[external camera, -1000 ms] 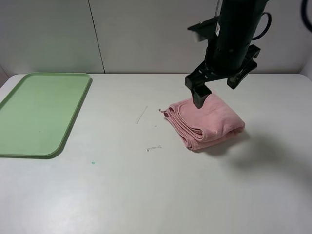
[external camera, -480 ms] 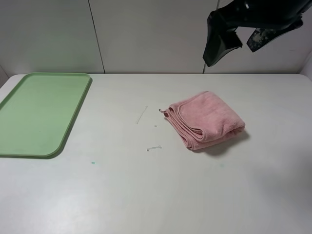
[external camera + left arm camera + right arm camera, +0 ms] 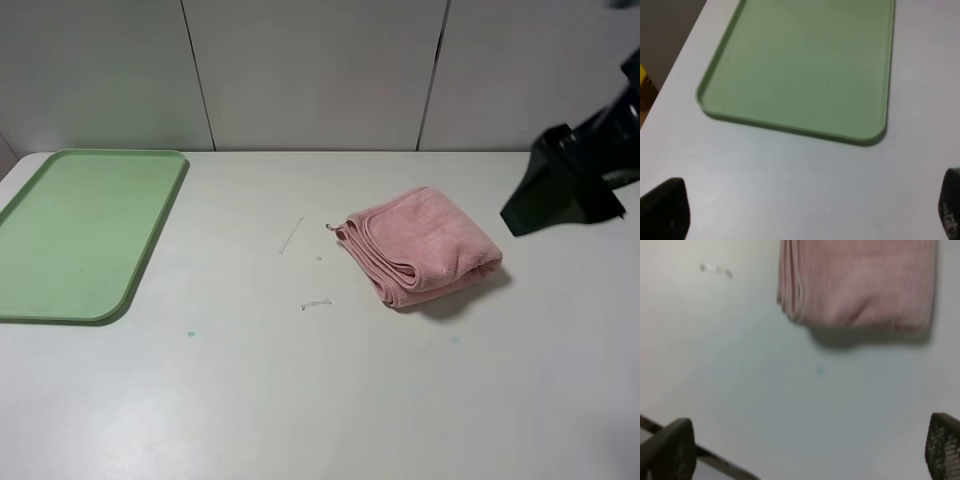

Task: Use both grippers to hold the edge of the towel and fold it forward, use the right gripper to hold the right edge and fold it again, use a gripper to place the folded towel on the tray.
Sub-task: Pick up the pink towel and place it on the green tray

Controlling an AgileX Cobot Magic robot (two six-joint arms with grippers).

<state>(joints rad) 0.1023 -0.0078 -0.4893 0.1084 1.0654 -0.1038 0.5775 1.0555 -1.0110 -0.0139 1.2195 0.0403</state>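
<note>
Right hand (image 3: 562,190) withdrawn from folded towel (image 3: 425,245).
Its jaws and the left hand (image 3: 800,210) stand apart, empty; towel rests on surface (image 3: 300,380), tray (image 3: 90,230) transfer pending.

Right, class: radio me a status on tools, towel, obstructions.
Left tool, right tool open, empty. Folded pink terry towel on white table, not on pale-green plastic tray. Only tiny flecks between.

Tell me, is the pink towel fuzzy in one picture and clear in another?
Yes. Exterior high view: the folded pink terry towel is sharp, with a dark shadow beside it. Right wrist view: the same towel is blurry and soft. Left wrist view: the pale-green plastic tray looks fairly clear.
</note>
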